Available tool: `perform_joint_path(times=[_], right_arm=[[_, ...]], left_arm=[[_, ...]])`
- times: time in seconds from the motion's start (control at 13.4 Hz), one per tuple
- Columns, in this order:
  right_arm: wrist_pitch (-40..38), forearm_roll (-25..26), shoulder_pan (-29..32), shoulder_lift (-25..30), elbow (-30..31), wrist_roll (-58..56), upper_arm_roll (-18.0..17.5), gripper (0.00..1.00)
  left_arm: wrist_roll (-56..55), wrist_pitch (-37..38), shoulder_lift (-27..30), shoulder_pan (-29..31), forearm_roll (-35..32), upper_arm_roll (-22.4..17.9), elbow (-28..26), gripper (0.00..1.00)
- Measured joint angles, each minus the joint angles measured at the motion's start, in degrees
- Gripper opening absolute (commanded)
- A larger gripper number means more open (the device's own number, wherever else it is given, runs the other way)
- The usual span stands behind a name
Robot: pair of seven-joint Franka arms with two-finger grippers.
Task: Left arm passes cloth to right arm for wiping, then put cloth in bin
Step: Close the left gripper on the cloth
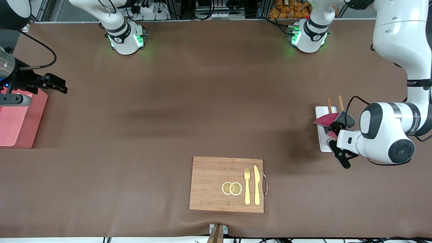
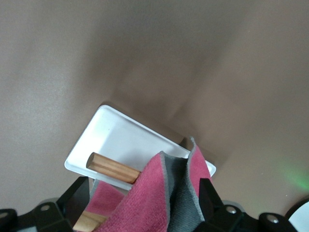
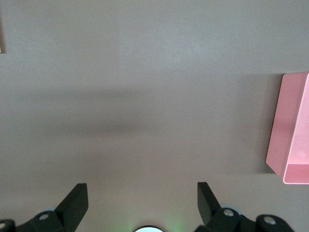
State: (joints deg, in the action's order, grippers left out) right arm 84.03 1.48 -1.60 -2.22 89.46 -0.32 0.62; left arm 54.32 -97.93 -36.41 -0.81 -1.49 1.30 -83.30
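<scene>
The left pincer (image 2: 145, 212) hangs over the white tray (image 2: 120, 140) with its fingers spread wide, the cloth (image 2: 159, 193) bunched between them. The right pincer (image 3: 142, 203) waits, wide open and empty, above the table (image 1: 202, 101) just beside the bin (image 1: 17, 125).

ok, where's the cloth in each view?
Front view: the cloth is draped over the white tray at the left arm's end of the table, between the left gripper fingers.
Left wrist view: cloth fills the lower middle, between the open fingers.
Right wrist view: not in it; only the bin shows.
Shared landmark: the white tray.
</scene>
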Motion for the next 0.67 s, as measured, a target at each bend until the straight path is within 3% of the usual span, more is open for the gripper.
perform_joint_path(times=[0.37, 0.45, 0.6, 0.67], right_arm=[[0.0, 0.0, 0.0, 0.0, 0.0, 0.0, 0.0, 1.00], [0.0, 0.0, 0.0, 0.0, 0.0, 0.0, 0.0, 1.00], [0.0, 0.0, 0.0, 0.0, 0.0, 0.0, 0.0, 1.00], [0.0, 0.0, 0.0, 0.0, 0.0, 0.0, 0.0, 1.00]], left_arm=[[-0.2, 0.4, -0.8, 0.7, -0.5, -0.2, -1.5, 1.00], [-0.2, 0.5, -0.8, 0.7, -0.5, -0.2, -1.5, 0.80], [-0.5, 1.4, -0.8, 0.7, -0.7, -0.2, -1.5, 0.12], [-1.7, 2.2, -0.8, 0.7, -1.4, -0.2, -1.5, 0.00]])
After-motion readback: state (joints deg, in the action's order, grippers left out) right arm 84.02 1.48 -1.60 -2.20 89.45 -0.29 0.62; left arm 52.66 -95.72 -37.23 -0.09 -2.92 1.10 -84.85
